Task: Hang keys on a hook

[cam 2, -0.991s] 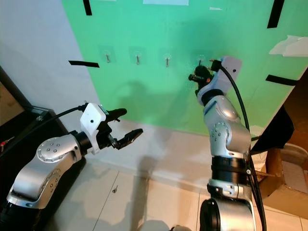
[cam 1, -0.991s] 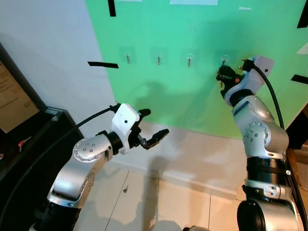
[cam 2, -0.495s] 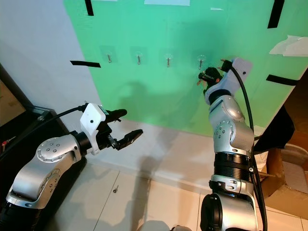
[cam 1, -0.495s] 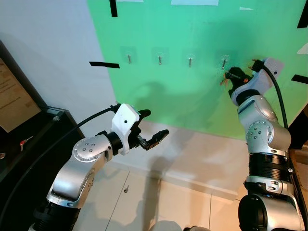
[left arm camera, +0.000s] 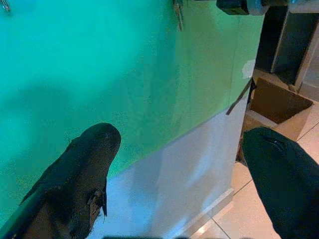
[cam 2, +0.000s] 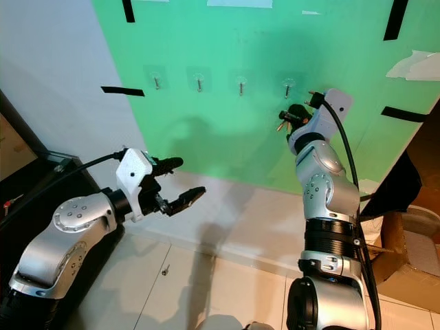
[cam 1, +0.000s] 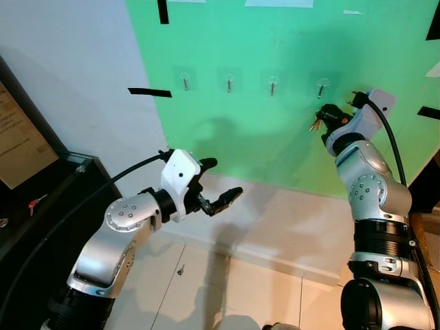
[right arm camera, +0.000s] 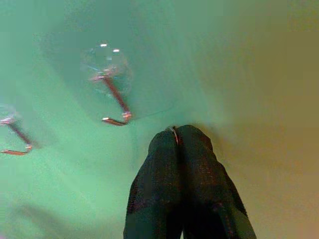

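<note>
Several small metal hooks sit in a row on the green wall (cam 1: 227,137); the rightmost hook (cam 1: 320,87) is nearest my right arm. My right gripper (cam 1: 326,115) is raised just below and slightly right of that hook, a short way off it. It is shut on the keys (cam 1: 314,125), which dangle gold-coloured from its tip. In the right wrist view the fingertips (right arm camera: 169,142) are pressed together with a thin ring edge between them, and the hook (right arm camera: 114,95) lies just beyond them. My left gripper (cam 1: 223,177) is held open in front of the wall, lower down, holding nothing.
A black cabinet (cam 1: 41,206) stands at the left against the white wall. Black tape strips (cam 1: 147,92) mark the wall. A cardboard box (left arm camera: 279,105) sits on the floor at the right. A small object (cam 1: 179,270) lies on the tiled floor (cam 1: 206,289).
My right gripper, with the keys in it, was already at the rightmost hook and has dropped slightly lower and off it. The left arm has barely moved.
</note>
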`<state>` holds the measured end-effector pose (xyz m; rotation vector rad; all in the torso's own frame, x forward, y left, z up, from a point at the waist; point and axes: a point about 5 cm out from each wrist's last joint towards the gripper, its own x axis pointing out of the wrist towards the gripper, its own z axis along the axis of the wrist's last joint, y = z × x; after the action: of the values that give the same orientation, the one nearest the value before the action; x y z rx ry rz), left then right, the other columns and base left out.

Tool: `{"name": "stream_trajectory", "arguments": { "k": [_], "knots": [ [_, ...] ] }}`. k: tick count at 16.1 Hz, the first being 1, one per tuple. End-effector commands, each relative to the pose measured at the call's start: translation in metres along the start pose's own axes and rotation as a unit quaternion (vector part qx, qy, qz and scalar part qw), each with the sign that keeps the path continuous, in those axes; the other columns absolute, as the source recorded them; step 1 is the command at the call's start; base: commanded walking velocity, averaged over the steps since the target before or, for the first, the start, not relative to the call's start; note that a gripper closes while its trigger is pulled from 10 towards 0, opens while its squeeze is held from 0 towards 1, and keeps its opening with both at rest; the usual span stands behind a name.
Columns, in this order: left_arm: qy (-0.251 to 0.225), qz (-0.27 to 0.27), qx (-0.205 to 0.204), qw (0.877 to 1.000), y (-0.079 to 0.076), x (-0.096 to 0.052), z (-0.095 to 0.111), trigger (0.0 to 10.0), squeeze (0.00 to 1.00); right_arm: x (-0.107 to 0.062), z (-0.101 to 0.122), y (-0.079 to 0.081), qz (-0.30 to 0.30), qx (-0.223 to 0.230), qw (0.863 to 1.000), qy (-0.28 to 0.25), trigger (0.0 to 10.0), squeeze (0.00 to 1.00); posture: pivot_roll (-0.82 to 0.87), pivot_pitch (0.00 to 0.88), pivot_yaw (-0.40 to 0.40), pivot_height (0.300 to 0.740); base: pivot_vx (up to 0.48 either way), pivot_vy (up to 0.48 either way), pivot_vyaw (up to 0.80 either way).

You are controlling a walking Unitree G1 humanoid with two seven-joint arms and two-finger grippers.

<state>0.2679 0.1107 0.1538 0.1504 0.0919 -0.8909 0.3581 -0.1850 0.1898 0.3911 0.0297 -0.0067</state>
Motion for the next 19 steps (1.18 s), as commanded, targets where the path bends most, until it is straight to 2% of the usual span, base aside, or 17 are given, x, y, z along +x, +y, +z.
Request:
{"name": "stream_trajectory", "arguments": {
  "k": [1,5,6,9,10,12,14,17,18,19],
  "knots": [
    [0.0,-0.002,0.012,1.0,0.0,-0.002,0.004,10.0,0.0,0.0,-0.002,0.006,0.025,0.013,1.0,-0.002,10.0,0.0,-0.07,0.0,0.089,0.74,0.0,0.0,0.0],
    [0.001,-0.005,0.014,1.0,0.0,-0.001,0.004,10.0,0.0,-0.005,0.004,0.013,0.079,0.023,0.996,-0.018,10.0,0.0,-0.07,0.0,0.09,0.74,0.0,0.0,0.0],
    [0.001,-0.006,0.015,1.0,0.0,-0.002,0.004,10.0,0.0,-0.013,0.003,0.016,0.13,0.016,0.991,-0.01,10.0,0.0,-0.07,0.0,0.092,0.74,0.0,0.0,0.0],
    [0.001,-0.003,0.015,1.0,0.001,-0.003,0.004,10.0,0.0,-0.025,0.008,0.024,0.197,0.039,0.979,-0.017,10.0,0.0,-0.07,0.0,0.095,0.74,0.0,0.0,0.0],
    [0.001,-0.003,0.015,1.0,0.001,-0.003,0.004,10.0,0.0,-0.037,0.015,0.03,0.252,0.056,0.966,-0.031,10.0,0.0,-0.08,0.0,0.098,0.74,0.0,0.0,0.0],
    [0.003,-0.002,0.017,1.0,0.003,-0.005,0.003,10.0,0.0,-0.058,0.028,0.041,0.338,0.058,0.938,-0.051,10.0,0.0,-0.08,0.0,0.1,0.74,0.0,0.0,0.0],
    [0.003,-0.001,0.019,1.0,0.004,-0.005,0.003,10.0,0.0,-0.071,0.032,0.049,0.384,0.046,0.921,-0.053,10.0,0.0,-0.08,0.0,0.095,0.74,0.0,0.0,0.0],
    [0.0,-0.002,0.018,1.0,0.003,-0.006,0.003,10.0,0.0,-0.071,0.032,0.051,0.384,0.041,0.921,-0.049,10.0,0.0,-0.08,0.0,0.094,0.74,0.0,0.0,0.0],
    [-0.001,-0.003,0.018,1.0,0.002,-0.006,0.004,10.0,0.0,-0.068,0.031,0.049,0.37,0.036,0.927,-0.047,10.0,0.0,-0.08,0.0,0.094,0.74,0.0,0.0,0.0],
    [-0.002,-0.004,0.018,1.0,0.002,-0.006,0.004,10.0,0.0,-0.058,0.027,0.042,0.32,0.019,0.947,-0.035,10.0,0.0,-0.08,0.0,0.091,0.74,0.0,0.0,0.0]
  ]
}}
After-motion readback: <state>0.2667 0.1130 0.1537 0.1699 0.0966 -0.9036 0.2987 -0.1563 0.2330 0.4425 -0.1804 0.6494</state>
